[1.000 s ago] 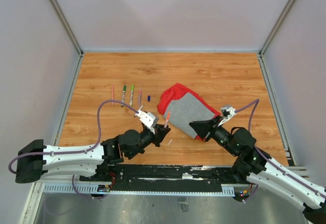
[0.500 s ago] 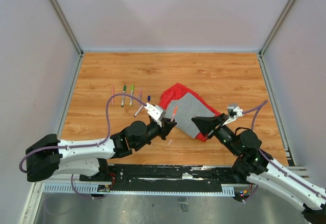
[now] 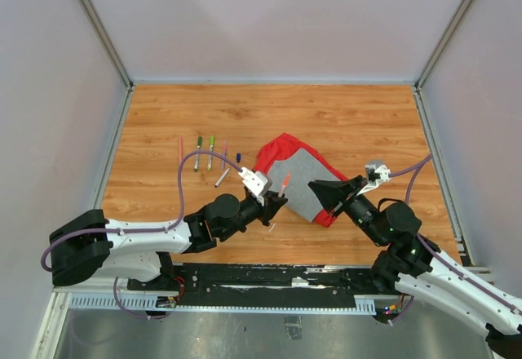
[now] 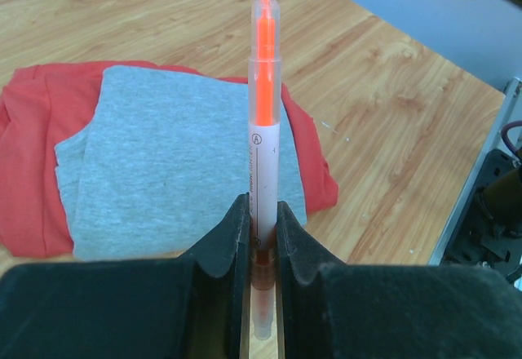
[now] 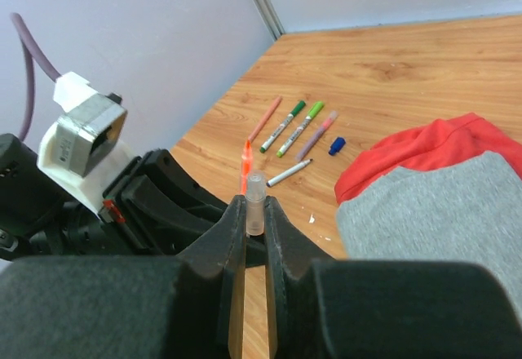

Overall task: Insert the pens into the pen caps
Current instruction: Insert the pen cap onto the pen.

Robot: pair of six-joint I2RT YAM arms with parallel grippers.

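As the overhead camera has it, my left gripper (image 3: 274,202) is held well above the wooden table (image 3: 367,122), just off the near left edge of the red-and-grey cloth (image 3: 298,171). The orange pen (image 3: 283,184) pokes up out of it towards the cloth. The right gripper (image 3: 315,186) points left across the cloth's near edge, its tip near the pen's tip with a small gap between them. Whatever it carries is too small for me to make out from up here. Further back on the left the loose pens (image 3: 210,153) lie in a rough row. A grey pen (image 3: 222,178) lies slantwise nearer to me, and a blue cap (image 3: 238,157) sits just beside the row's right end.

On the left wrist camera, the fingers (image 4: 232,237) are pinched tight on the lower barrel of the orange pen. It stands straight out from the jaws with its orange tip farthest from them, and the cloth lies flat on the table beyond.

On the right wrist camera, the jaws are nearly closed on a small clear cap (image 5: 255,206), held upright between the fingertips. The pen's orange tip shows just above and behind the cap, with the left gripper dark to the left of it.
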